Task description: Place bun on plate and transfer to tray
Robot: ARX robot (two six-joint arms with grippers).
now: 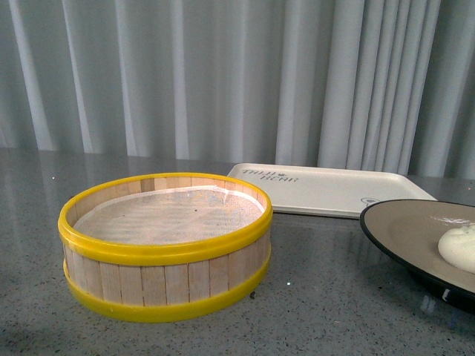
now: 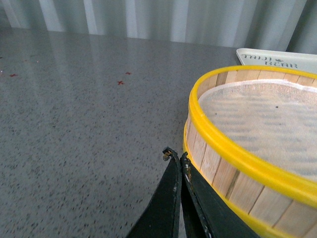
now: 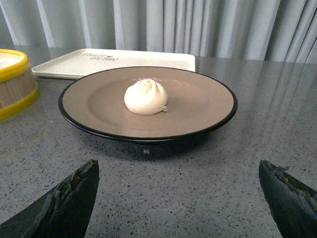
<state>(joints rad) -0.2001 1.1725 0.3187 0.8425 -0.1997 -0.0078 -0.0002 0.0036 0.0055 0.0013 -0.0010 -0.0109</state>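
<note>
1. Left gripper (image 2: pixel 176 157): confirm in the left wrist view that its two black fingers are pressed together with nothing between them. The tips sit low over the grey speckled table (image 1: pixel 334 304), just beside the outer wall of the steamer basket (image 1: pixel 165 285). You cannot tell from this view whether they touch the wall.

2. Right gripper (image 3: pixel 178 166): confirm in the right wrist view that its fingers are spread wide and grasp nothing. The tips hover low over the table on the near side of the plate (image 3: pixel 198 106), apart from its black rim.

3. Bun (image 3: pixel 145 97): locate it upright on the beige-grey inside of the plate, near the centre, pleated top upward. No finger touches it.

4. Plate: note that it rests on the table on its dark foot, to the right of the steamer basket in the front view.

5. Tray (image 1: pixel 334 189): locate it flat on the table beyond the plate and the basket, with dark lettering toward its left end. The plate stands in front of the tray, not on it. You cannot tell whether the two rims touch.

6. Steamer basket: note the white liner inside, with nothing on it.
</note>
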